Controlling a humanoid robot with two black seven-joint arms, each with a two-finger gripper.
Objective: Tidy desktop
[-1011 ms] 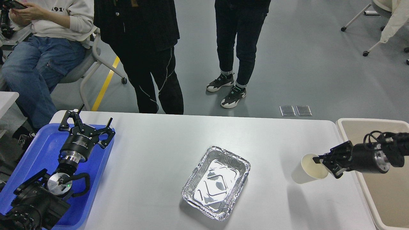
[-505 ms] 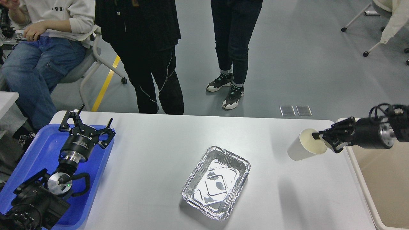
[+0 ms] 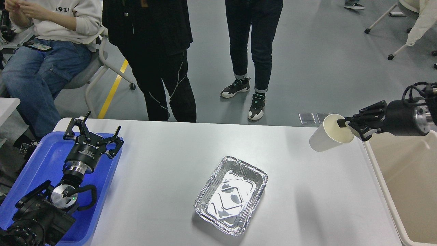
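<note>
The white-grey desktop (image 3: 170, 150) fills the lower part of the head view. A silver foil tray (image 3: 230, 195) lies empty on it near the middle front. My right gripper (image 3: 347, 126) is shut on the rim of a white paper cup (image 3: 326, 138) and holds it tilted, raised above the desktop's far right corner, beside the beige bin (image 3: 406, 177). My left gripper (image 3: 94, 131) is open and empty, hovering over the blue tray (image 3: 37, 160) at the left.
Three people are just beyond the far edge, one seated at the left (image 3: 44, 44) and two standing (image 3: 153, 58). The beige bin stands off the desktop's right edge. Rolling chair legs (image 3: 392, 34) are at the far right.
My right gripper has lifted the paper cup up and away from the desktop, toward the far right corner. The left arm has not moved. The people have shifted slightly.
</note>
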